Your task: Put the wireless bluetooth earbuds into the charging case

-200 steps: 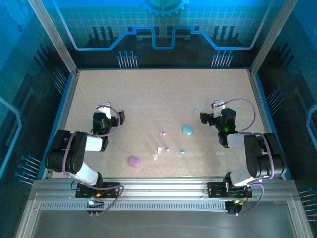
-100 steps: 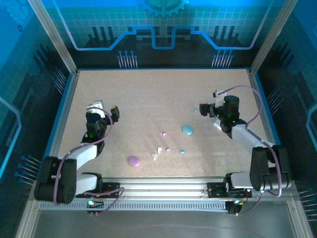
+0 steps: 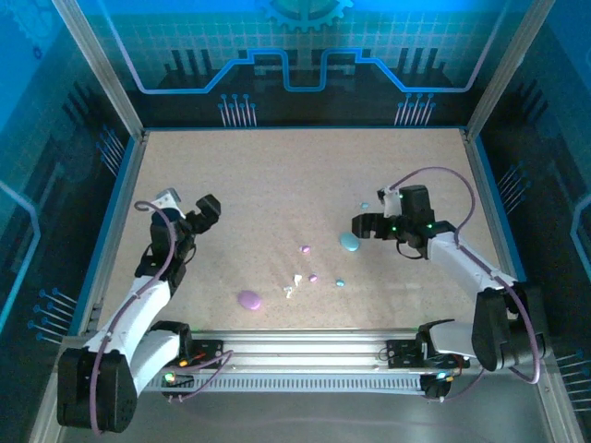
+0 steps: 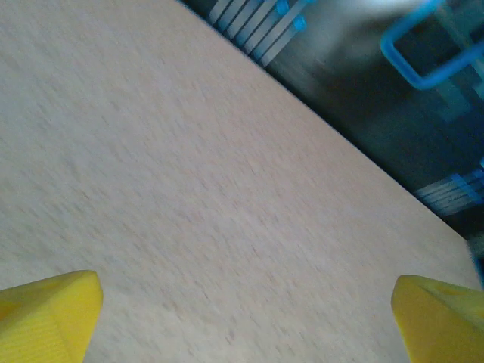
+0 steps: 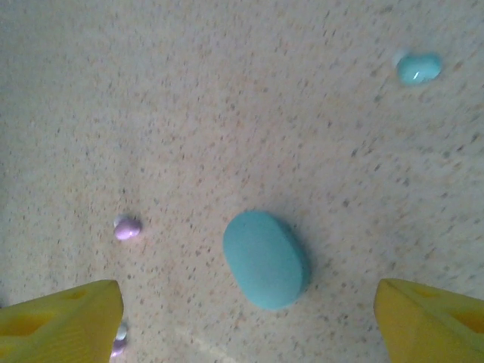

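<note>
So since a second ago both arms have unfolded: the left pincer [image 3: 189, 209] swung outward and the right pincer [image 3: 374, 212] slid inward over the loose bits. The left one's yellow fingertips [image 4: 49, 310] are spread wide with nothing but bare speckled tabletop [image 4: 189, 189] between them, and it's still on the move, rising and turning. Well off to its right sit the closed rounded lilac pebble-shaped case [image 3: 249, 299], then the tiny white plastic buds [image 3: 297, 278], the tiny pink-purple buds [image 3: 305, 248] and a tiny light blue bud [image 3: 340, 282], all loose on the table, none in a case. The closed rounded teal pebble-shaped case [image 5: 265, 259] lies just ahead of the right pincer, centred between its wide-open, empty jaws, with the other light blue bud [image 5: 418, 66] further ahead and off to one side. Looks to me like it's lining up on that case, probably because the lid has to come open before any bud goes in.
</note>
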{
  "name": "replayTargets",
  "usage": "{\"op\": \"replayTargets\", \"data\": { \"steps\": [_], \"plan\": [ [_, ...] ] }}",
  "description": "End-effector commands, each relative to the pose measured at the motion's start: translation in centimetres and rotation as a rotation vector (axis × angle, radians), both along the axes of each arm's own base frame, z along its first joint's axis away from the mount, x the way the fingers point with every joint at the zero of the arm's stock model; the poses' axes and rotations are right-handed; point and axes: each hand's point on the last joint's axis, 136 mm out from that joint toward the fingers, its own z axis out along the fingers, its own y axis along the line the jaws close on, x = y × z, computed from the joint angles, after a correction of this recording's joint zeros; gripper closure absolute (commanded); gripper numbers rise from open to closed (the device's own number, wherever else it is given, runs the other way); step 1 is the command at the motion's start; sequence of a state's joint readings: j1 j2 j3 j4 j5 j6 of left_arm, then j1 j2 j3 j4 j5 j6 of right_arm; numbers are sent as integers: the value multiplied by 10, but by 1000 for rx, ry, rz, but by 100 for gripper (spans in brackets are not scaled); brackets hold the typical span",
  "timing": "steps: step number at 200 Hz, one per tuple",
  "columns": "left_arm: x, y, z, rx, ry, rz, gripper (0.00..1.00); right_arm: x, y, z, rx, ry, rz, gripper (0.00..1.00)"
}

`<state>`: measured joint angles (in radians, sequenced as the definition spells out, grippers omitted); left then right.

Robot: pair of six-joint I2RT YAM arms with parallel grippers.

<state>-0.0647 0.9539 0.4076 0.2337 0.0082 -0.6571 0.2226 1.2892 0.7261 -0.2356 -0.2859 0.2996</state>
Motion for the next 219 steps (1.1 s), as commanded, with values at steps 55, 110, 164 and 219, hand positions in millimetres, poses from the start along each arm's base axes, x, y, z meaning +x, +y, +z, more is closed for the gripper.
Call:
{"op": "replayTargets", "data": {
  "steps": [55, 110, 164, 219],
  "plan": [
    [-27, -110, -7, -98, 31, -361, 1, -5, 19, -41, -168, 167, 124, 21],
    [-38, -127, -4, -97, 27, -436, 2, 3, 29, -54, -232, 204, 184, 25],
    [-39, -129, 1, -94, 15, -448, 2, -1, 38, -69, -282, 254, 259, 29],
    [-39, -131, 3, -98, 14, -454, 2, -10, 40, -74, -382, 267, 306, 36]
  ]
}}
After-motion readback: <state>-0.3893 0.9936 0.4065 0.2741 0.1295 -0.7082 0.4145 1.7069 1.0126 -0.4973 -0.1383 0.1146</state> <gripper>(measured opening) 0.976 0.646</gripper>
